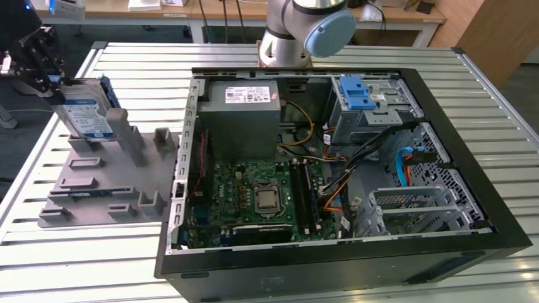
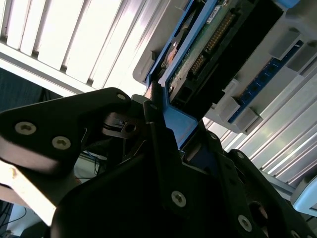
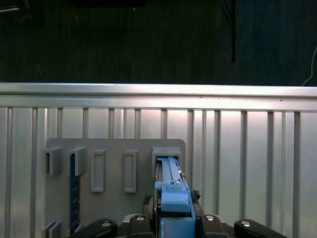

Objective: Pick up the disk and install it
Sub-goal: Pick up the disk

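Note:
The disk point(image 1: 84, 117) stands on edge at the back of the grey holder plate point(image 1: 101, 183), at the exterior view's left, showing its blue-and-white label and blue side rail. My gripper point(image 1: 57, 88) sits over its top end, black fingers closed on the blue rail. In the first wrist view the disk point(image 3: 171, 181) runs edge-on from my gripper point(image 3: 174, 220) down to a slot in the plate point(image 3: 114, 163). The second wrist view shows the disk's underside and connector point(image 2: 208, 44) beyond my gripper point(image 2: 168, 124). Its lower end rests in the slot.
An open computer case point(image 1: 471, 158) lies on the slatted metal table point(image 1: 76, 252), at the exterior view's right of the plate. It holds a grey power supply point(image 1: 244, 120), a motherboard point(image 1: 261, 196) and a drive cage with a blue latch point(image 1: 358, 95). The arm's base point(image 1: 295, 31) stands behind the case.

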